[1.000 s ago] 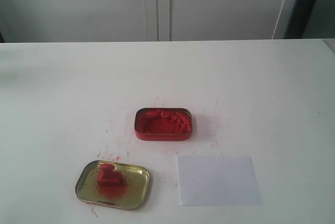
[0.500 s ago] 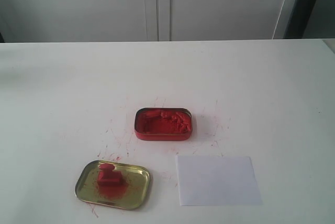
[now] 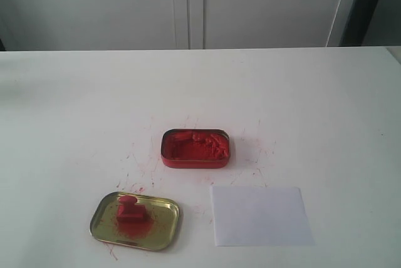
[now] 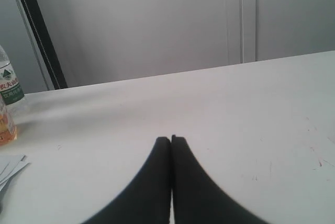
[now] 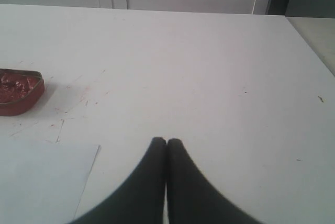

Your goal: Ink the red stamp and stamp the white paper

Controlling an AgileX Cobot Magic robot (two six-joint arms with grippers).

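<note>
A broad, matte white surface (image 3: 75, 92) fills all three views, backed by pale cabinet doors. Only the wrist views show the arms. The left end effector (image 4: 171, 139) is clenched, its two smooth black curved fingers pressed together with nothing between them, held over a bare stretch. That view alone catches a clear plastic bottle (image 4: 9, 80) with a green-and-white label and some loose sheets (image 4: 10, 165) at the surface's edge. The right end effector (image 5: 166, 141) is likewise clenched on nothing, just beside one corner of the white paper (image 3: 261, 215). The exterior view shows neither arm but gives the whole layout. The paper is a thin, flat, plain rectangle lying near the front edge toward the right. To its left, well apart, sits a shallow gold lid (image 3: 164, 219) of shiny metal with rounded corners, its floor smeared red. Behind and between the two is a rounded rectangular red tin (image 3: 195, 148), packed with lumpy red paste; the right wrist view catches only its end. The red stamp (image 3: 130, 210) stands upright inside the lid, square base down, narrower knob up. Fine red flecks (image 3: 135, 161) and scratches scatter around the tin.
</note>
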